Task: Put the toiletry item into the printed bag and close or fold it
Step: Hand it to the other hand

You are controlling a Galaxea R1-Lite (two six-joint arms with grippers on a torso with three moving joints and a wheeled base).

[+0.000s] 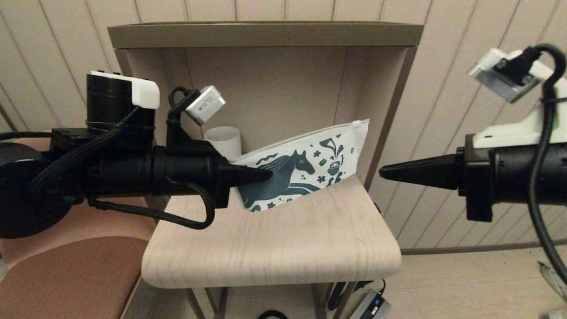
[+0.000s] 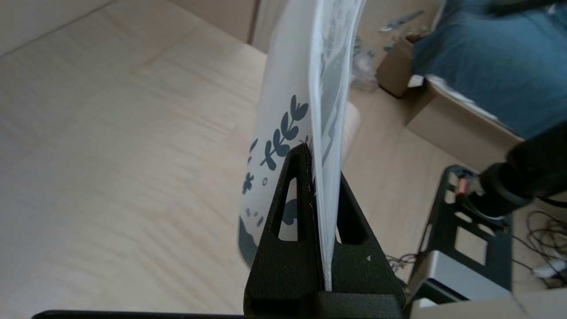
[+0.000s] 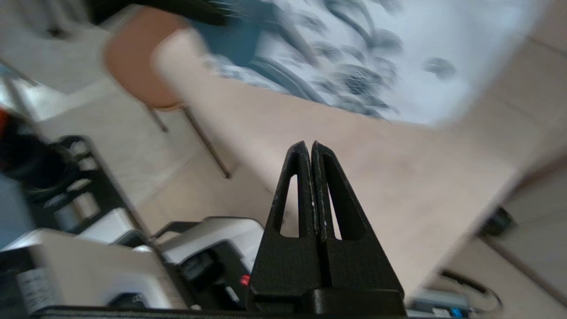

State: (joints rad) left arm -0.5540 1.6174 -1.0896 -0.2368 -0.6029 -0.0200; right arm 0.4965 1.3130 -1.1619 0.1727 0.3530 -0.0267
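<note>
Two claws: left claw (image 1: 266, 173) pinches printed bag (image 1: 305, 170) before mug (image 1: 223, 141); right claw (image 1: 383, 173) clenched empty.

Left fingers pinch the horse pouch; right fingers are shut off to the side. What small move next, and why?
Probably open the right gripper and bring it to the right end of the pouch. The left gripper holds it tilted with only its lower corner touching, the right gripper is shut and clear of it, and no toiletry item shows outside.
</note>
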